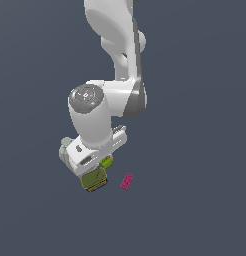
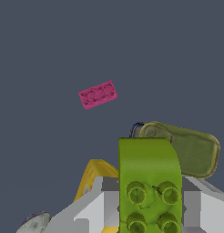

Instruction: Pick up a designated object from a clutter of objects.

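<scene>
I see the white arm point(image 1: 102, 115) hanging low over the grey table point(image 1: 195, 200), its fingers point(image 2: 109, 205) clenched on the lime-green brick point(image 2: 149, 182), which fills the gap between them, studs facing the wrist camera. Behind it lie the olive tin point(image 2: 189, 152) and a yellow bottle point(image 2: 93, 175). The magenta brick point(image 2: 98, 94) sits well apart.

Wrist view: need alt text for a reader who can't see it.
A lime-green studded brick fills the foreground between the grey gripper fingers, which appear closed on it. Behind it lie an olive-green tin and part of a yellow bottle; a magenta brick sits apart on the dark grey floor.
</scene>
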`<state>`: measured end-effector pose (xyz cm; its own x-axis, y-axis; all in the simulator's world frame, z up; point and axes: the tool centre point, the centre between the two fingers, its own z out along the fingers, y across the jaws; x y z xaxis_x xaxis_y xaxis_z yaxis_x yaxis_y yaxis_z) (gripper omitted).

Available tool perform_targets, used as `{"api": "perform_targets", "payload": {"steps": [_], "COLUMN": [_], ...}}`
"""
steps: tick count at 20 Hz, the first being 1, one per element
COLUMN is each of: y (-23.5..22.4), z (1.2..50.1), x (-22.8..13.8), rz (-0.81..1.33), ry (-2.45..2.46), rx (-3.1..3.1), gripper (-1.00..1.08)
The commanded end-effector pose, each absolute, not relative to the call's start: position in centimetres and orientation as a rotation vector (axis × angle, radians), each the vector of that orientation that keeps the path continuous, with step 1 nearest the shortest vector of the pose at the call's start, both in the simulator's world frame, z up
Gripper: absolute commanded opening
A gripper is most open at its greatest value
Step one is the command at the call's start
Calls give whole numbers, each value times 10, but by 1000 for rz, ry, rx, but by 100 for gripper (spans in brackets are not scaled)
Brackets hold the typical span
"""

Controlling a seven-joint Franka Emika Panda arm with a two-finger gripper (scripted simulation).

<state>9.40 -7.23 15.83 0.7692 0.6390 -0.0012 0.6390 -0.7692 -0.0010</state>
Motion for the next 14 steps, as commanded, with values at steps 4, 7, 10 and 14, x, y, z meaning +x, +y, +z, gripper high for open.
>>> {"api": "perform_targets", "payload": {"steps": [4,7,10,14], "y": [-56,-46,-35,-23], "z": [213,248,283,327], "x": [79,69,60,48], "rz": [0,1,1,1], "ry": [-1068,-1069,-1069,-1069], "rx": [-2955,-2955,-2955,-2955], "gripper": [-100,-100,-100,-100]}}
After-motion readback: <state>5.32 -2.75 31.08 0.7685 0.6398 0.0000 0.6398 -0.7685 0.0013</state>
